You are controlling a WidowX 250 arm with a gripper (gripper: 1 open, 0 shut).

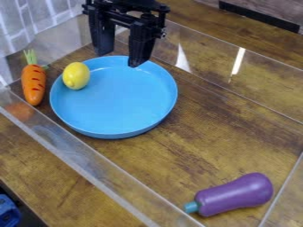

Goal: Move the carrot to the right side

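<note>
While left of plate (119,111), carrot (34,82) untouched.

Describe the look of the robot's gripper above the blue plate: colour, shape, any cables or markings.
The gripper is black throughout, with a matte, plastic-looking finish. A blocky crossbar at the top carries flat, straight, slab-like fingers with squared tips. Thin dark struts run between the bar and the fingers. No cables, labels or coloured markings are visible; the arm above is cut off by the frame edge.

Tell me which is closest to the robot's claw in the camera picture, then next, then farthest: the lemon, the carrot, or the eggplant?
Measured from the gripper:
1. Lemon, on the blue plate's left edge, just below-left of the claw.
2. Carrot, on the table left of the plate.
3. Eggplant, far off in the bottom-right corner.
</note>
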